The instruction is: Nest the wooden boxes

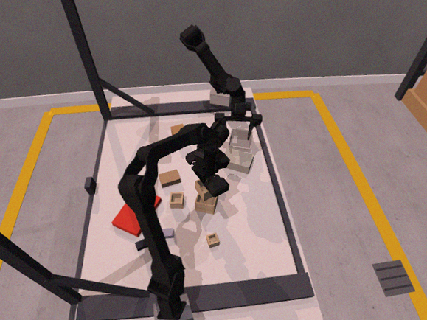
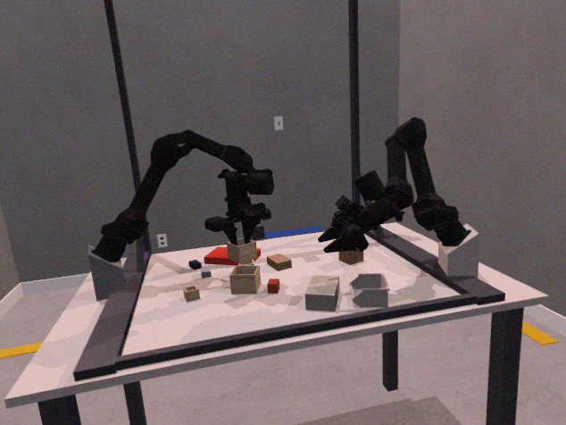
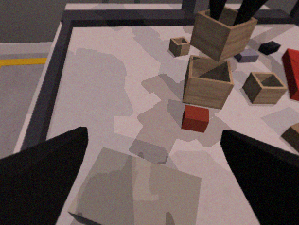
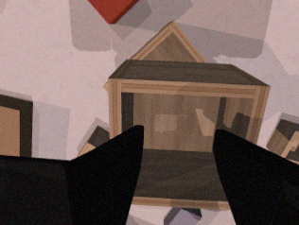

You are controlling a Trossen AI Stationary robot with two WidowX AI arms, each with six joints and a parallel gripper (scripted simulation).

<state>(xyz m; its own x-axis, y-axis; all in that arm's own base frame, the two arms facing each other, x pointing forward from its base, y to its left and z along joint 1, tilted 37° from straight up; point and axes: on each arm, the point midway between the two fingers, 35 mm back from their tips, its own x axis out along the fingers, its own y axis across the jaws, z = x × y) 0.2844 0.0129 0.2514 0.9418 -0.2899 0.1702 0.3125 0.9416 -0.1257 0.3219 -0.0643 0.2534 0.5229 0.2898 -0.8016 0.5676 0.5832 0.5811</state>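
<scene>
Wooden open box w/ light tan walls (image 1: 201,189) (image 2: 241,252) (image 3: 222,34) (image 4: 167,115), pale rims & visible grain, was off the table, open side up, partly above the next box.

- R gripper (image 1: 204,181) (image 2: 242,242) (image 3: 226,21) (image 4: 179,132): fingers reached down inside that box, part-spread, bearing on its inner walls & holding it up.
- Underneath: tan wooden open box (image 1: 205,207) (image 2: 245,279) (image 3: 207,84) (image 4: 170,44), upright on the table, turned at an angle to the held one, one corner poking out past it in R wrist view.
- Small square wooden box, open top (image 1: 177,200) (image 3: 265,88): upright, beside the lower box, not nested.
- Tiniest wooden box, thick-rimmed (image 1: 212,240) (image 2: 191,293) (image 3: 179,46): also open side up, apart from the others.
- Red cube (image 2: 273,286) (image 3: 195,118) (image 4: 113,9): near the lower box.
- L gripper (image 1: 232,136) (image 2: 322,245) (image 3: 155,134): fingers spread wide, nothing between, above the table.
- Grey box w/ plain closed top (image 1: 240,160) (image 2: 322,293) (image 3: 142,189): beside a see-through grey open box (image 1: 241,137) (image 2: 369,290).
</scene>
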